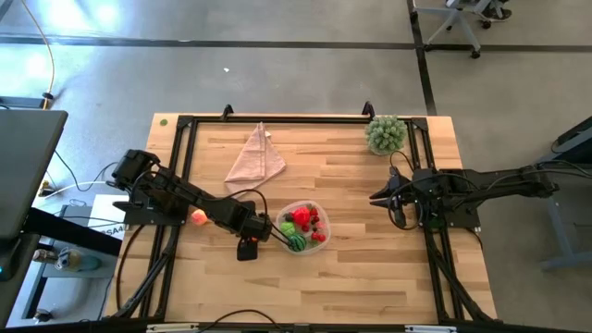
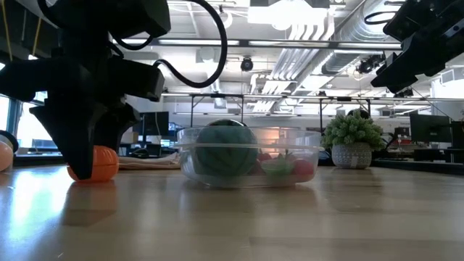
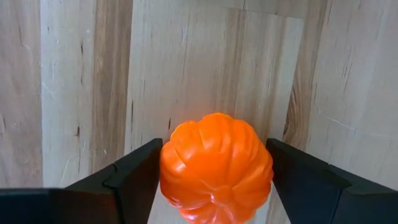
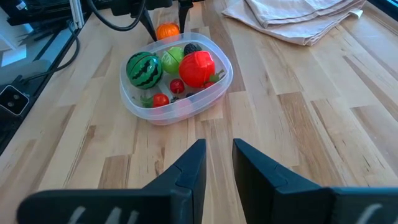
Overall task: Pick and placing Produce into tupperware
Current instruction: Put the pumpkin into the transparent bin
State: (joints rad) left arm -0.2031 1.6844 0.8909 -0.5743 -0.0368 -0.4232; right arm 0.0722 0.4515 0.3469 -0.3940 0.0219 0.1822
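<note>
One pumpkin (image 3: 216, 168) sits between my left gripper's (image 3: 214, 180) spread fingers, ungripped, just beside the tupperware's (image 1: 323, 239) left wall.

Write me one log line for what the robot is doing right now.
left pincer: open around pumpkin on table beside tupperware | right pincer: waiting at right side, nearly shut, empty | peach: outside tub

Bright and even from above on the pale wooden table (image 1: 351, 268), with glare washing out the floor at the far left corner. Backlit at table height by ceiling strip lights (image 2: 290, 29), leaving the left gripper (image 2: 85, 156) a black silhouette. Sharp on the pumpkin (image 3: 216, 168), sheen on top.
</note>
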